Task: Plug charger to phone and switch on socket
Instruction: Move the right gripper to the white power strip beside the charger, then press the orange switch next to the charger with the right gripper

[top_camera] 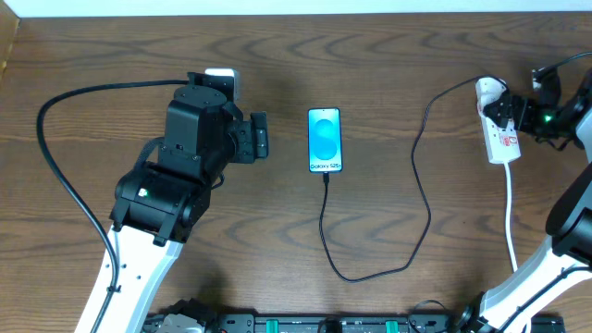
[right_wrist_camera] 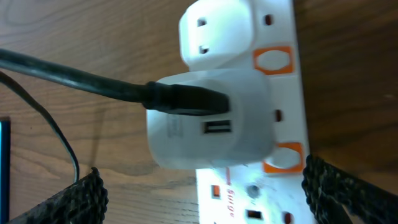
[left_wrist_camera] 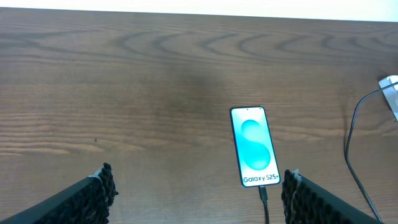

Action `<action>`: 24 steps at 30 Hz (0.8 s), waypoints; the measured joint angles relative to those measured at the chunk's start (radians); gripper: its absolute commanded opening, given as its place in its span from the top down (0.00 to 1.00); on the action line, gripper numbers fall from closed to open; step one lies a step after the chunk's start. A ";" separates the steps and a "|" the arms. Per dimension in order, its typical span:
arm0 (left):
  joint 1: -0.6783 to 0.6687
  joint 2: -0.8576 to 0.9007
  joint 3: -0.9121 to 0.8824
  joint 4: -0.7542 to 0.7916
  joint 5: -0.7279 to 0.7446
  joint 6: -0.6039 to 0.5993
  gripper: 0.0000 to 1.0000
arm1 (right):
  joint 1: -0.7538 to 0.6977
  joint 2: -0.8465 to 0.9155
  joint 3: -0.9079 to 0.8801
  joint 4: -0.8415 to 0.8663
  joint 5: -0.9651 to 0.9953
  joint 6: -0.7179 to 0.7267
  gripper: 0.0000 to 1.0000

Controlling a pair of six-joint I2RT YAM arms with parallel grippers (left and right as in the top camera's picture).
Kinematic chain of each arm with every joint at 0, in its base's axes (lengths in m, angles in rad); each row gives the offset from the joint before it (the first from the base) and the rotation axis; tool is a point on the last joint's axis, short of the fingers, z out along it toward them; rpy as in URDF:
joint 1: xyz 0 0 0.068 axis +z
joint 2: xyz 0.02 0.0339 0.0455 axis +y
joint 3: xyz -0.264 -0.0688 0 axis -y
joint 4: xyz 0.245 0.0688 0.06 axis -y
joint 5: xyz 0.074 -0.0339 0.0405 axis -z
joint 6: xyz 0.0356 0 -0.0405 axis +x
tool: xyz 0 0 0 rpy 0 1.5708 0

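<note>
The phone [top_camera: 325, 140] lies face up at the table's middle, its blue screen lit, and also shows in the left wrist view [left_wrist_camera: 253, 146]. The black charger cable [top_camera: 356, 276] is plugged into the phone's bottom end [left_wrist_camera: 263, 191]. It loops forward and runs right to a white adapter [right_wrist_camera: 211, 127] seated in the white socket strip [top_camera: 500, 139]. My left gripper [top_camera: 262, 136] is open and empty, left of the phone [left_wrist_camera: 199, 186]. My right gripper [top_camera: 499, 109] is open and hovers over the strip's far end, its fingers on either side of the strip [right_wrist_camera: 205, 199].
The strip [right_wrist_camera: 283, 112] has orange-red markings and small red switches near my fingers. A second white plug [right_wrist_camera: 214, 31] sits beyond the adapter. The strip's white cord [top_camera: 511, 217] runs toward the front right. A black arm cable [top_camera: 65, 185] curves at the left.
</note>
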 measured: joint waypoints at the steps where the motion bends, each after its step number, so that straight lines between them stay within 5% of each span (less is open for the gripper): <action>1: 0.000 0.000 0.000 0.000 0.000 0.000 0.13 | 0.004 0.000 -0.001 0.005 -0.001 0.000 0.01; 24: 0.000 0.000 0.000 0.000 0.000 0.000 0.13 | 0.026 0.000 -0.001 0.020 -0.009 0.020 0.01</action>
